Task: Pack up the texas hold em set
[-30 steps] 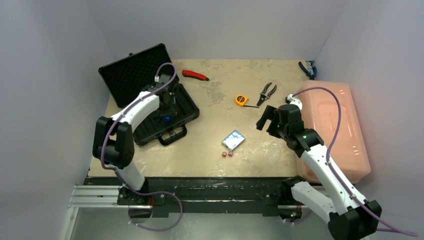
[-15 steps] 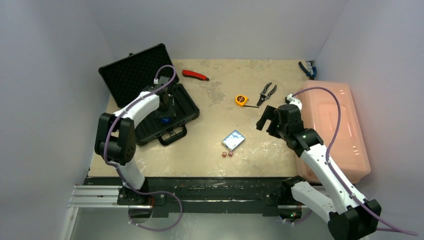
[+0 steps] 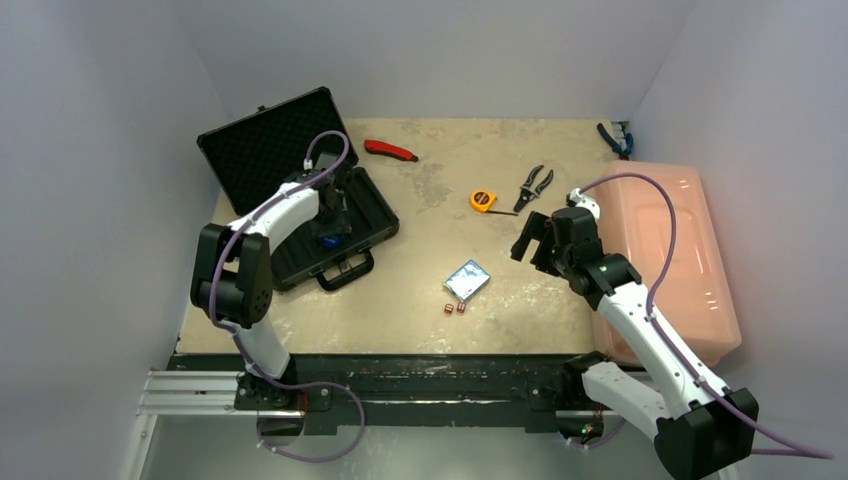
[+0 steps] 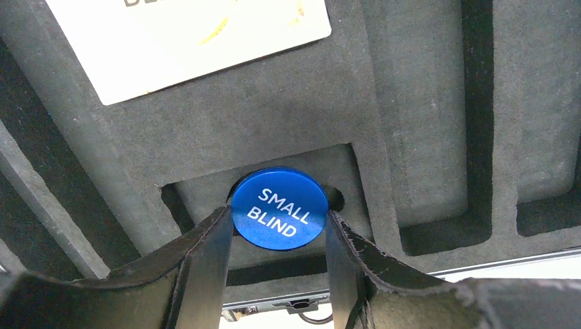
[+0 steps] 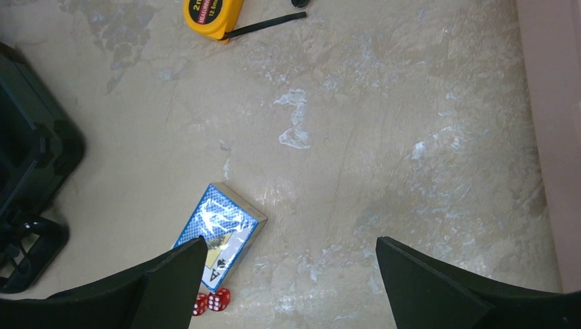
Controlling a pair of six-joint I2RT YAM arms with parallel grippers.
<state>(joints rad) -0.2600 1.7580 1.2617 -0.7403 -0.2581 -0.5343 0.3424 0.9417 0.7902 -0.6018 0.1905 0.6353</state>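
The black briefcase [image 3: 262, 147] lies open on the tabletop [image 3: 430, 215], in the upper left of the top view. Inside it, the left fingers [image 4: 202, 267] grip a blue disc [image 4: 279, 217] marked SMALL BLIND by its edges, over a recess in the foam lining [image 4: 274, 123]. The right fingers [image 5: 171, 281] are spread wide and empty above the tabletop at centre right. In the lower left of their wrist view lies the blue card deck [image 5: 220, 229], with two red dice [image 5: 212, 302] just beside it.

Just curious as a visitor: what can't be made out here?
Top view: left arm covers part of the black case.
Left wrist view: white card cut off by top edge, print unreadable.
Right wrist view: tape measure cut by top edge; red dice partly behind a finger.
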